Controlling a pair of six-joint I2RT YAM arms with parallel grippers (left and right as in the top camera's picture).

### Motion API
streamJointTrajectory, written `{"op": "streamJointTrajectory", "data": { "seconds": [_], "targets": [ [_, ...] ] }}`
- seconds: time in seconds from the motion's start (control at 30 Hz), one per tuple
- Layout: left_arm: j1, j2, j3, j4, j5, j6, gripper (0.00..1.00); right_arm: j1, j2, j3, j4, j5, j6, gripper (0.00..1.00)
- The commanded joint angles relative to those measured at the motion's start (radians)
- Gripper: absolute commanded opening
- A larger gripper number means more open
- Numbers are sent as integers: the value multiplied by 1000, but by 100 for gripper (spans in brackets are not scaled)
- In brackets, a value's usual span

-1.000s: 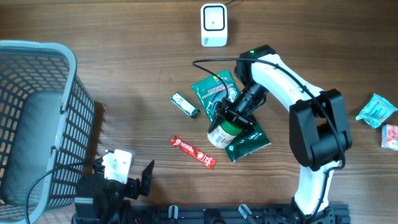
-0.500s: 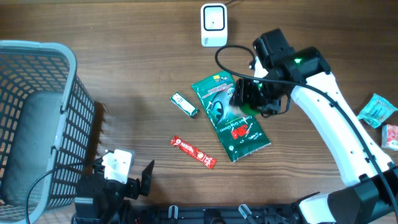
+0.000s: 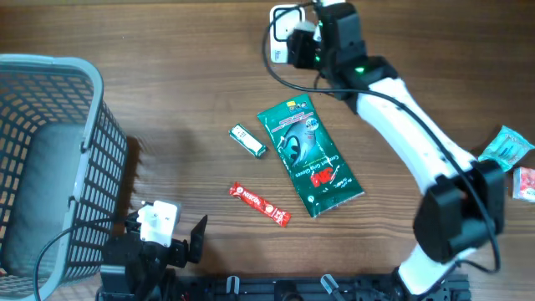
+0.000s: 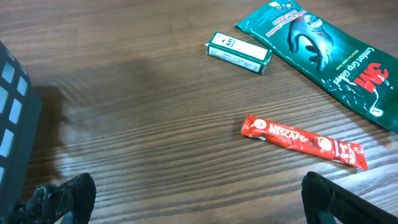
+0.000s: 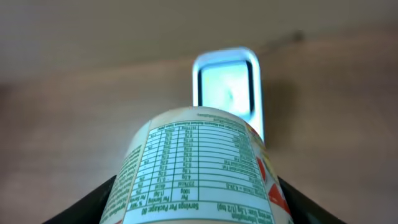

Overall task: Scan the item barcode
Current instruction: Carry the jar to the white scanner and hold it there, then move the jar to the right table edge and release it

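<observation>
right wrist view: right tool (image 5: 198, 208) clamped on labelled cup (image 5: 196, 165), scanner (image 5: 227, 87) just beyond cup, straight ahead of tool. left tool (image 4: 199, 202) jaws wide apart, holding nothing.

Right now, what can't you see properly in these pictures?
Cup: right wrist view shows only its nutrition table, no barcode.
Scanner: overhead, partly covered by the right end effector; blurred in right wrist view.
Pink packet: overhead, cut off by the right edge.

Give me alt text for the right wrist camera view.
A round container, its nutrition label facing the camera, is held in the right gripper in front of a white barcode scanner on the wooden table.
</observation>
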Motion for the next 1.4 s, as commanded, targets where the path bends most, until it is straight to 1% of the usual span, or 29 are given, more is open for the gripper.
{"op": "streamJointTrajectory", "data": {
  "seconds": [0.0,0.1,0.2,0.33,0.43,0.57,0.7,0.77,0.87,0.97,1.0,1.07,1.1,1.13,1.2,1.27,1.3,1.37],
  "targets": [
    [3,-5,-1,3,9,-6,100,3,76,10,185,53,-47,72],
    [3,-5,-1,3,9,-6,100,4,163,11,377,53,-66,72],
    [3,-5,-1,4,9,-5,100,4,233,11,526,122,-73,72],
    [3,-5,-1,3,9,-5,100,4,274,11,657,148,-71,72],
    [3,-5,-1,3,9,-5,100,4,303,12,698,158,-64,72],
    [3,-5,-1,3,9,-6,100,1,346,13,713,162,-10,72],
    [3,-5,-1,3,9,-6,100,1,341,15,675,162,9,72],
    [3,-5,-1,4,9,-6,100,-13,288,15,626,163,10,72],
    [3,-5,-1,3,9,-6,100,-65,154,18,458,191,8,72],
    [3,-5,-1,3,9,-6,100,-174,-3,18,180,211,31,70],
    [3,-5,-1,3,9,-6,100,-209,-38,18,95,210,59,70],
    [3,-5,-1,3,9,-6,100,-333,-110,18,-164,187,143,70],
    [3,-5,-1,4,9,-6,100,-380,-118,18,-248,165,157,69],
    [3,-5,-1,3,9,-6,100,-460,-117,18,-349,132,171,69],
    [3,-5,-1,4,9,-6,100,-583,-87,16,-477,119,178,68],
    [3,-5,-1,3,9,-6,100,-677,-50,16,-528,119,161,69],
    [3,-5,-1,3,9,-6,100,-746,-4,16,-545,119,140,69],
    [3,-5,-1,3,9,-6,100,-793,50,16,-552,120,140,70]
  ]
}}
